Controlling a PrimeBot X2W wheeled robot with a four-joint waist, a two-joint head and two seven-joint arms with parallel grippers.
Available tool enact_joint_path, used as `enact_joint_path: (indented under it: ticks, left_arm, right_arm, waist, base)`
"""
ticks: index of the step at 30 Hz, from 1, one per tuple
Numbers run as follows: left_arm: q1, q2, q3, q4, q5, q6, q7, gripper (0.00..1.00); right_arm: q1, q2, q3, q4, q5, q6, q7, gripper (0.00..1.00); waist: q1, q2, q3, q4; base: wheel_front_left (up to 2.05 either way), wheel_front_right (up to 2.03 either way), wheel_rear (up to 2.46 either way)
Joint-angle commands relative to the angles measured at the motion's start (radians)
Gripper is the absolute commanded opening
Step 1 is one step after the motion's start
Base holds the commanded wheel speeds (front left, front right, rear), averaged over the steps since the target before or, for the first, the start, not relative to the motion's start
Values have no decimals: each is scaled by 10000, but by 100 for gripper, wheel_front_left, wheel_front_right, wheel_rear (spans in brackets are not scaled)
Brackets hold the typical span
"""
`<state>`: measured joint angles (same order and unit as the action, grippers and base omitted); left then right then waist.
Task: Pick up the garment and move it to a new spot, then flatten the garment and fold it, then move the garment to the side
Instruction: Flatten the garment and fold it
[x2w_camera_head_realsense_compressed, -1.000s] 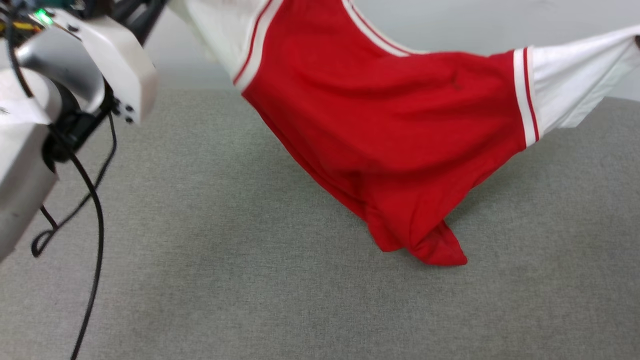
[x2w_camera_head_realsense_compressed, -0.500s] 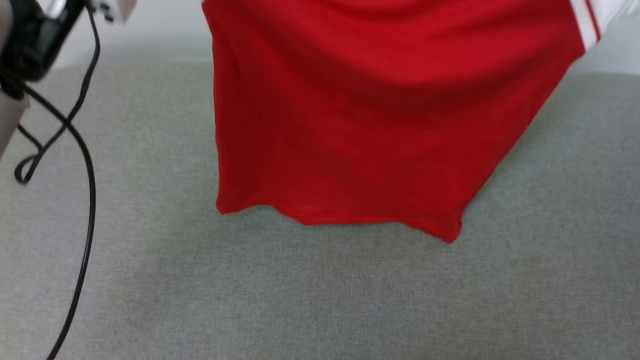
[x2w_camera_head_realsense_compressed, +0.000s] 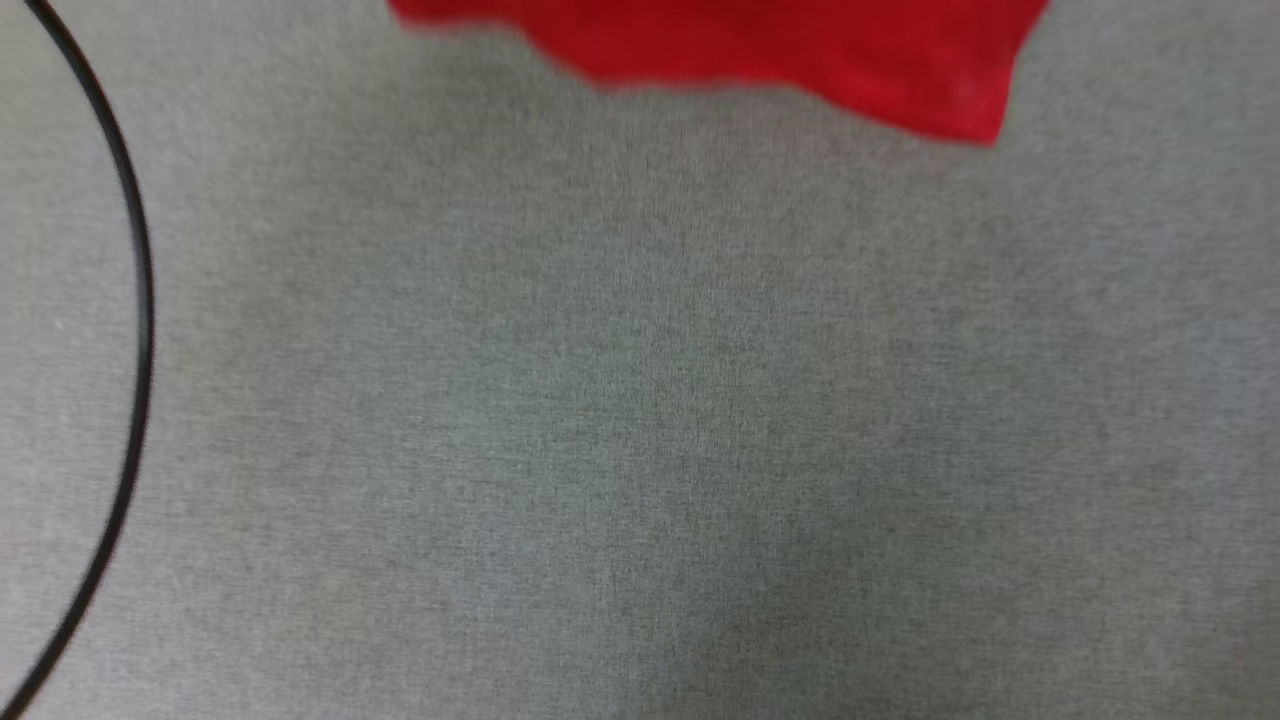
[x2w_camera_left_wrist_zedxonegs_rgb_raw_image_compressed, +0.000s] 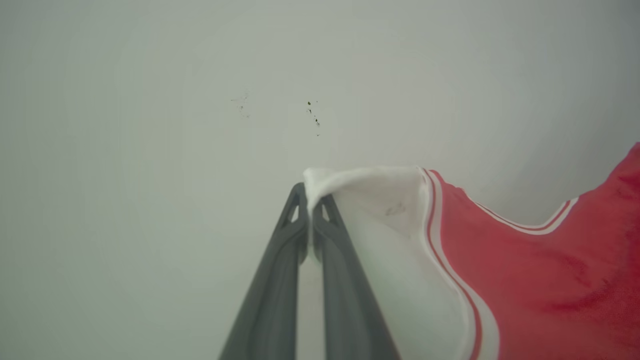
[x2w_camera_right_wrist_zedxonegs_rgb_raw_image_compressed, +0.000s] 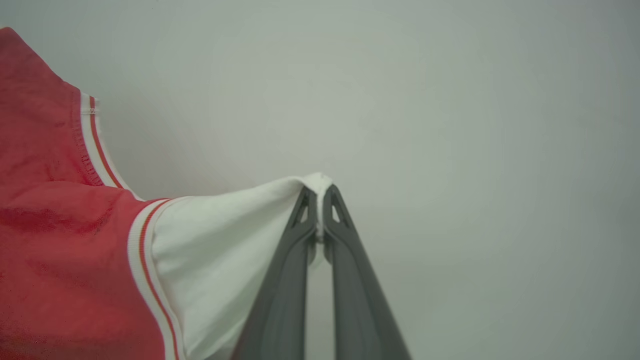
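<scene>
Between the dark fingers (x2w_camera_left_wrist_zedxonegs_rgb_raw_image_compressed: 270, 300) of the left gripper (x2w_camera_left_wrist_zedxonegs_rgb_raw_image_compressed: 311, 200), pressed together at their tips, a fold of white sleeve (x2w_camera_left_wrist_zedxonegs_rgb_raw_image_compressed: 380, 225) is pinched; from that pinch the sleeve widens to a band of red-and-white striped trim (x2w_camera_left_wrist_zedxonegs_rgb_raw_image_compressed: 434, 220); past the band the red body of the garment (x2w_camera_left_wrist_zedxonegs_rgb_raw_image_compressed: 550, 285) spreads to the wrist view's right edge, with a curve of striped neckline (x2w_camera_left_wrist_zedxonegs_rgb_raw_image_compressed: 530, 229) along its upper side; behind stands a pale wall (x2w_camera_left_wrist_zedxonegs_rgb_raw_image_compressed: 150, 125) marked by a few dark specks (x2w_camera_left_wrist_zedxonegs_rgb_raw_image_compressed: 314, 117).

At the right gripper (x2w_camera_right_wrist_zedxonegs_rgb_raw_image_compressed: 320, 192) the two fingers likewise close on the edge of the other white sleeve (x2w_camera_right_wrist_zedxonegs_rgb_raw_image_compressed: 225, 240); this sleeve stretches away to that view's left, meets its own striped band (x2w_camera_right_wrist_zedxonegs_rgb_raw_image_compressed: 145, 260), then the red cloth.

From the head view, the garment's red hem (x2w_camera_head_realsense_compressed: 780, 50) shows blurred along the top edge, over a grey woven surface (x2w_camera_head_realsense_compressed: 640, 420); whether hem and surface touch I cannot tell; a black cable (x2w_camera_head_realsense_compressed: 140, 300) curves down the left side.
</scene>
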<state>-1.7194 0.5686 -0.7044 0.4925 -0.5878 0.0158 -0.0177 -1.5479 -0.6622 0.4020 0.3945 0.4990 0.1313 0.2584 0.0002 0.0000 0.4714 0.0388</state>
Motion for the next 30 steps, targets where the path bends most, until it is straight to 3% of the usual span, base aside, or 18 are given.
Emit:
enact_joint_path:
  ticks: [1,7,13,20,30]
  left_arm:
    - [-449,-72,55,345,82,-134,-159,0]
    - [-1142,-322,108,1579,90,-486,-780,0]
    - [-681,-545,-56,2459,-8,-798,-1443,0]
    - [1012,-368,-152,2713,-321,-1005,-2147,0]
    - [5145,181,-89,1191,-1002,-366,-2422,0]
  right_arm:
    - [-553,94,94,303,-43,-11,-163,0]
    - [-1702,277,793,1285,22,-11,-527,0]
    - [-1720,230,1656,1962,473,-11,-1021,0]
    - [-230,-109,2800,1942,1400,-11,-1903,0]
    - [3186,-996,3825,708,2737,-9,-2691,0]
  waist:
    - [-2,0,624,19]
    - [-2,0,1097,30]
    - [-2,0,1337,48]
    - [-2,0,771,0]
    - [-2,0,-716,-17]
  base:
    - [0,0,0]
    - [0,0,0]
    - [0,0,0]
    - [0,0,0]
    - [0,0,0]
